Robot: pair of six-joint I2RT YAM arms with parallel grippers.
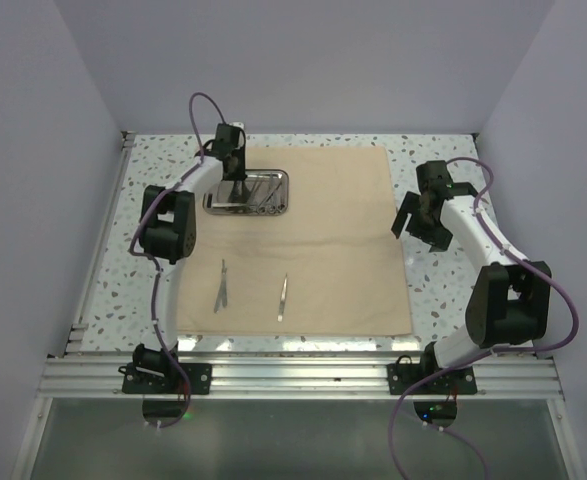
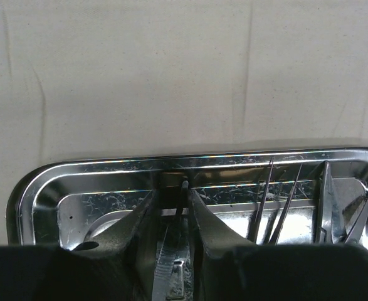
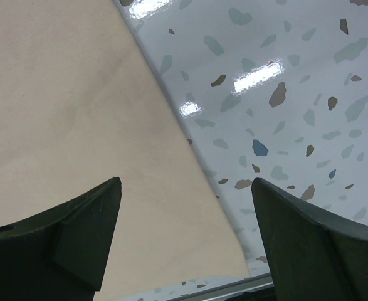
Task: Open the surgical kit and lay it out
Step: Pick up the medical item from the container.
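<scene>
While closing on the thin silver instrument [image 2: 171, 260] in the steel tray [image 2: 108, 167], finish the squeeze slowly and confirm a firm hold before any lift. Read the left gripper [image 2: 174, 195] as low inside the tray's left half, jaws narrow, with that instrument standing between them. Cannot tell whether the pads already press on it, so assume nothing. Centre the pads on the flat of the handle, not on an edge, to avoid a twist on closing.

Lift straight up and clear of the rim. Avoid any sideways drag: judging by the polished metal, expect the tray to slide on the beige cloth [image 1: 333, 200] rather than resist. Stay off the slim prongs [image 2: 268, 207] and the scissor-like piece [image 2: 334, 207] lying just to the right in the same tray, to avoid tangling or flipping them.

Locate the cloth spread flat over the speckled table [image 3: 296, 94], with the tray near its far left corner. Carry the piece toward the near part of the cloth and set it beside the first laid-out instrument [image 1: 220, 283] and the second laid-out instrument [image 1: 283, 297], roughly parallel and touching neither. Lower until flat on the fabric before releasing, to prevent a bounce.

Leave the right gripper [image 3: 185, 188] as found: spread wide, holding nothing, hovering over the cloth's right edge at the border with the table, well apart from the tray. Hold it out of the left arm's path.
</scene>
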